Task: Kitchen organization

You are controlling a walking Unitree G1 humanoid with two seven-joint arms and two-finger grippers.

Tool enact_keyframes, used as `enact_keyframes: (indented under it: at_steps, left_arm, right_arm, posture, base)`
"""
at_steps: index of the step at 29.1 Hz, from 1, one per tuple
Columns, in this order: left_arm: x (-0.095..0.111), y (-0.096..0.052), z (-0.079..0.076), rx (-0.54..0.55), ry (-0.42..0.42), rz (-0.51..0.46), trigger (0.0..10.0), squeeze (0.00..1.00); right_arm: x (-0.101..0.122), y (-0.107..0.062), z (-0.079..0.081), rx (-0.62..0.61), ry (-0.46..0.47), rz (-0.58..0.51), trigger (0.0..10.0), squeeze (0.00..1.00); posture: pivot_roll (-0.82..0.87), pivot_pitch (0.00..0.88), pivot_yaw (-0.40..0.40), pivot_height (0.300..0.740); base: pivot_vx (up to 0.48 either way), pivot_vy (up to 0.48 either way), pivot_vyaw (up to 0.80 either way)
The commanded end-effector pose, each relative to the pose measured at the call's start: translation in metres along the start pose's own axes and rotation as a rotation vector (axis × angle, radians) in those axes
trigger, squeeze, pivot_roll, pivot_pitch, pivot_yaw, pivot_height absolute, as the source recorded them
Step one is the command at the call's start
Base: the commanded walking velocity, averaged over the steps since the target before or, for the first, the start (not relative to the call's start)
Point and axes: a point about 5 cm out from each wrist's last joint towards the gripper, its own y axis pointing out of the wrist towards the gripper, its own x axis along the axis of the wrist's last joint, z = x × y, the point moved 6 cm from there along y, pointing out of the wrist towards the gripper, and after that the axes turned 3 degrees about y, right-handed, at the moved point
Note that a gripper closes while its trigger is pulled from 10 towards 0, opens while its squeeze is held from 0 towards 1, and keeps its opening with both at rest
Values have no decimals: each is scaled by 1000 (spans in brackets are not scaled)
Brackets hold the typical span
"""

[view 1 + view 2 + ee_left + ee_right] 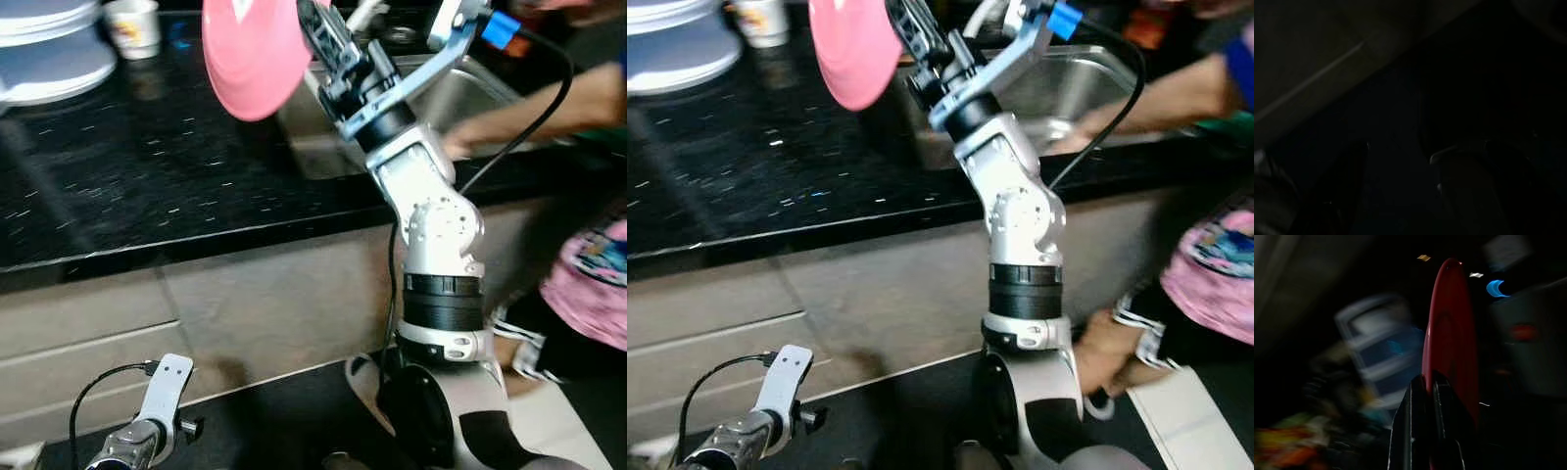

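The right gripper is pinched tight on the rim of a pink plate, its two black fingers closed either side of the edge so the plate stands almost on its side in the air. It hangs above the black countertop, just at the near-left corner of the steel sink. The silver right arm is stretched up and over the counter edge to hold it there.

Further back on the counter, toward the robot's left, sits a stack of white dishes and a small paper cup. A person's arm reaches into the sink from the robot's right, close to the gripper.

The left arm hangs idle down by the cabinet front; its wrist view is too dark for me to say how its fingers stand.

What worries me is the hold: a thin grip on one edge of a tilted plate. A quick swing could let it twist out and drop on the stone, or knock the sink rim. The person's arm so near is the other hazard, since a sweep that way could strike it.
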Motion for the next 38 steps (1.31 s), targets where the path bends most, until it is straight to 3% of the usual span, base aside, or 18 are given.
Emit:
enact_keyframes:
  at_steps: [1, 6, 7, 8, 9, 10, 14, 15, 16, 17, 20, 23, 26, 32, 33, 34, 38]
  left_arm:
    - [-11, 0, -6, -14, -7, 28, 10000, 0]
    - [-12, 0, -7, -18, -4, 31, 10000, 0]
    - [-12, 0, -7, -19, -3, 32, 10000, 0]
    - [-12, 0, -7, -19, -3, 32, 10000, 0]
    - [-12, 0, -7, -19, -3, 32, 10000, 0]
    - [-12, 0, -7, -21, -2, 32, 10000, 0]
    - [-13, 0, -7, -24, 1, 33, 10000, 0]
    - [-13, 0, -7, -24, 1, 33, 10000, 0]
    - [-14, 0, -8, -25, -3, 33, 10000, 0]
    - [-14, 0, -8, -25, -3, 33, 10000, 0]
    - [-15, 0, -10, -28, -7, 32, 10000, 0]
    - [-16, 0, -10, -30, -7, 32, 10000, 0]
    - [-18, -1, -12, -34, -8, 33, 10000, 0]
    - [-22, -1, -12, -37, -11, 35, 10000, 0]
    - [-22, -1, -12, -37, -13, 36, 10000, 0]
    - [-23, -1, -12, -35, -17, 36, 10000, 0]
    - [-24, -2, -11, -30, -23, 37, 10000, 0]
  right_arm:
    - [-7, 0, -2, -9, -113, 41, 0, 0]
    - [-30, -1, -1, 15, -350, 150, 0, 0]
    - [-37, 0, 1, 30, -387, 172, 3255, 0]
    - [-41, 1, 2, 39, -407, 186, 8824, 0]
    - [-41, 1, 2, 39, -407, 186, 8824, 0]
    - [-47, 5, 4, 46, -430, 200, 10000, 0]
    - [-66, 17, 0, 51, -586, 274, 10000, 0]
    - [-66, 17, 0, 51, -586, 274, 10000, 0]
    - [-82, 22, -7, 46, -791, 362, 10000, 0]
    - [-82, 22, -7, 46, -791, 362, 10000, 0]
    - [-84, 29, -17, 13, -949, 402, 10000, 0]
    - [-83, 31, -21, -3, -979, 408, 10000, 0]
    - [-83, 33, -31, -30, -1070, 457, 10000, 0]
    - [-94, 29, -44, -46, -1119, 556, 10000, 0]
    - [-96, 28, -46, -47, -1125, 570, 10000, 424]
    - [-97, 27, -49, -50, -1119, 578, 10000, 1000]
    - [-93, 29, -51, -74, -1132, 540, 10000, 1000]
  posture:
    - [34, 143, -61, 740]
    - [33, 139, -62, 740]
    - [33, 139, -62, 740]
    - [33, 139, -62, 740]
    - [33, 139, -62, 740]
    - [32, 147, -62, 740]
    - [39, 156, -67, 740]
    - [39, 156, -67, 740]
    - [37, 173, -75, 740]
    - [37, 173, -75, 740]
    - [35, 191, -81, 740]
    - [35, 197, -83, 740]
    - [34, 221, -87, 740]
    - [34, 241, -88, 740]
    - [36, 244, -89, 740]
    - [39, 248, -89, 740]
    - [39, 250, -85, 740]
  base:
    - [0, 0, -800]
    - [0, 0, -301]
    - [0, 0, 0]
    - [0, 0, 0]
    - [0, 0, 0]
    - [0, 0, 0]
    - [0, 0, 0]
    - [0, 0, 0]
    - [0, 0, 0]
    - [0, 0, 0]
    - [0, 0, 0]
    - [0, 0, 0]
    - [0, 0, 0]
    - [0, 0, 0]
    - [0, 0, 0]
    - [0, 0, 0]
    - [0, 0, 0]
